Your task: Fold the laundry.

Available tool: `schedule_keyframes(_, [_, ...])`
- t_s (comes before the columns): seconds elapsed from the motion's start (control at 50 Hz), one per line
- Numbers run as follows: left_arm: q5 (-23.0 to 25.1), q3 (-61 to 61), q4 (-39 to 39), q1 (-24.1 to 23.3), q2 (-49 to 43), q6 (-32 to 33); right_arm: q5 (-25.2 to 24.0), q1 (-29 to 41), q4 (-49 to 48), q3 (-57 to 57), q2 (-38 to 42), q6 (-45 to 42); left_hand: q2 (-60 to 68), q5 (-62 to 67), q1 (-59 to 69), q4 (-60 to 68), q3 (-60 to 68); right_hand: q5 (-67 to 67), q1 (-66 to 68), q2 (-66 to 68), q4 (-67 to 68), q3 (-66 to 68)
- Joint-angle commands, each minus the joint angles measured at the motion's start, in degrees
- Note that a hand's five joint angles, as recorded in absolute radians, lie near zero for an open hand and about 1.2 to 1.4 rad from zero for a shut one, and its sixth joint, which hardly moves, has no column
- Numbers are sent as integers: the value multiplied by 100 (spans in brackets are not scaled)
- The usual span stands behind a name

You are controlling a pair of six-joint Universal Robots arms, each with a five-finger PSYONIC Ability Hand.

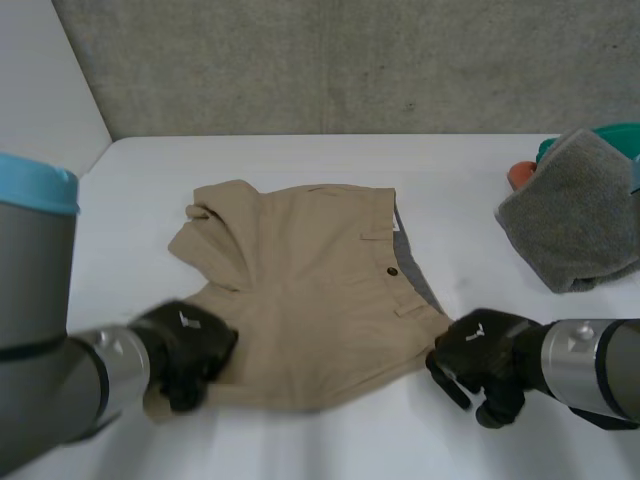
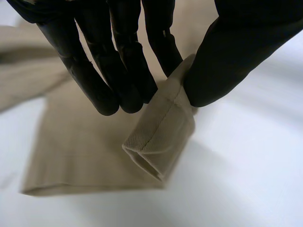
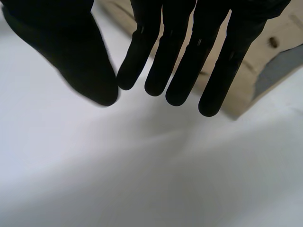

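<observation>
tan shorts (image 1: 310,290) lie mid white table (image 1: 330,440), far-left part flopped over itself. left hand (image 2: 109,61) pinches the near-left hem corner between thumb and fingers. right hand (image 3: 189,47) hangs with fingers straight and spread, just beside the near-right corner. grey towel (image 1: 580,215) is cut off at the edge, half hiding something teal and orange.

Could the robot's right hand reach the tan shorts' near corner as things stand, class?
Probably yes: the open right hand is beside that corner of the shorts, only bare table between them.
</observation>
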Motion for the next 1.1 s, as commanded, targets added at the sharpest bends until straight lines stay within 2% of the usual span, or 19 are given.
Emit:
schedule_keyframes(0.02, [-13, 564, 753, 624, -309, -20, 51, 118, -1905, 508, -206, 1496, 1132, 1259, 1409, 1148, 1184, -2708, -2581, -2682, -2719, -2710])
schedule_keyframes(0.16, [-4, 1118, 851, 836, -599, -186, 314, 408, -3700, 1230, -305, 2325, 1132, 1259, 1409, 1148, 1184, -3495, -3368, -3468, -3505, -3496])
schedule_keyframes(0.22, [-22, 1295, 895, 854, -705, -266, 473, 540, -4132, 1266, -111, 2343, 1132, 1259, 1409, 1148, 1184, -3478, -3351, -3452, -3489, -3479])
schedule_keyframes(0.38, [-101, 1594, 912, 924, -864, -433, 1334, 900, -5029, 907, 855, 2291, 1132, 1259, 1409, 1148, 1184, -2924, -2797, -2898, -2935, -2926])
schedule_keyframes(0.42, [-75, 1603, 921, 933, -855, -485, 1545, 971, -5170, 696, 1145, 2290, 1132, 1259, 1409, 1148, 1184, -1969, -1842, -1942, -1979, -1970])
schedule_keyframes(0.46, [-66, 1594, 912, 924, -837, -521, 1659, 988, -5258, 572, 1295, 2290, 1132, 1259, 1409, 1148, 1184, -342, -215, -315, -353, -343])
schedule_keyframes(0.48, [-66, 1568, 895, 907, -820, -547, 1756, 997, -5320, 467, 1391, 2273, 1132, 1259, 1409, 1148, 1184, 1882, 2009, 1909, 1872, 1881])
schedule_keyframes(0.52, [-48, 1524, 877, 889, -802, -582, 1809, 971, -5320, 388, 1419, 2255, 1132, 1259, 1409, 1148, 1184, 2361, 2488, 2388, 2351, 2360])
schedule_keyframes(0.62, [127, 1199, 790, 863, -706, -626, 1774, 857, -4847, 518, 972, 1914, 1132, 1259, 1409, 1148, 1184, 2361, 2488, 2388, 2351, 2360])
schedule_keyframes(0.7, [391, 813, 614, 784, -504, -600, 1555, 576, -3583, 791, 146, 948, 1132, 1259, 1409, 1148, 1184, 2361, 2488, 2388, 2351, 2360])
schedule_keyframes(0.72, [487, 629, 509, 749, -399, -582, 1441, 358, -2884, 887, -126, 415, 1132, 1259, 1409, 1148, 1184, 2361, 2488, 2388, 2351, 2360])
schedule_keyframes(0.82, [734, 153, 350, 669, -187, -459, 1177, -276, -1174, 1073, -725, -881, 1132, 1259, 1409, 1148, 1184, 2361, 2488, 2388, 2351, 2360])
schedule_keyframes(0.9, [769, -67, 341, 582, -178, -275, 1097, -181, -1040, 1125, -822, -672, 1132, 1259, 1409, 1148, 1184, 2361, 2488, 2388, 2351, 2360])
schedule_keyframes(1.02, [673, -67, 359, 564, -143, -55, 1080, 206, -1154, 1090, -831, 153, 1132, 1259, 1409, 1148, 1184, 2361, 2488, 2388, 2351, 2360])
schedule_keyframes(1.04, [681, -32, 367, 581, -143, -29, 1080, 224, -1206, 1082, -814, 224, 834, 961, 1111, 851, 886, 2361, 2488, 2388, 2351, 2360])
schedule_keyframes(1.06, [699, 12, 376, 599, -143, -2, 1089, 233, -1259, 1073, -805, 286, -485, -358, -207, -468, -432, 2361, 2488, 2388, 2351, 2360])
schedule_keyframes(1.08, [716, 47, 394, 625, -143, 24, 1097, 233, -1312, 1064, -805, 339, -1980, -1853, -1702, -1963, -1928, 2361, 2488, 2388, 2351, 2360])
schedule_keyframes(1.1, [725, 152, 446, 669, -134, 76, 1106, 233, -1434, 1064, -796, 418, -4476, -4349, -4199, -4460, -4424, 2361, 2488, 2388, 2351, 2360])
